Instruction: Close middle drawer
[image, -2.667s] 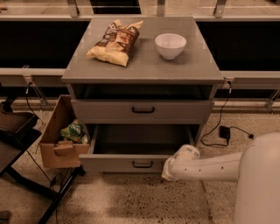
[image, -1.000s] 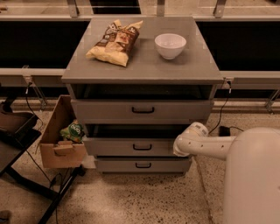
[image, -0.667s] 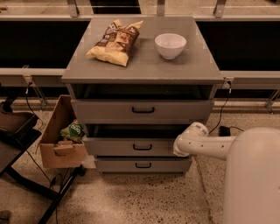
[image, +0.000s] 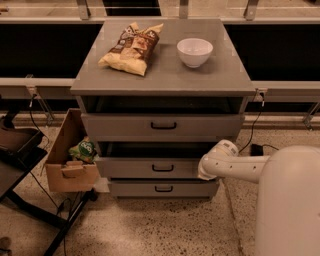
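Well left of our end effector sits a cardboard box (image: 62, 172). The middle drawer (image: 150, 168), nearly shut, lies just left of the end effector (image: 205, 171), which is at the right end of the drawer's front panel. We cannot tell whether the end effector is open or closed.

Shows smooth, matt grey wood on the middle drawer (image: 130, 168) at lower centre, with a dull black bar handle (image: 163, 168). Same matt grey finish across the cabinet top (image: 165, 75). Crinkled, slightly shiny chip bag (image: 131, 47) at upper left; glossy white bowl (image: 194, 51) beside it. Smooth white plastic-looking shell on the gripper (image: 205, 172), centre right, at the drawer front's right end. Matt brown cardboard box (image: 62, 172) at left. Speckled, faintly polished stone floor (image: 165, 225) below.
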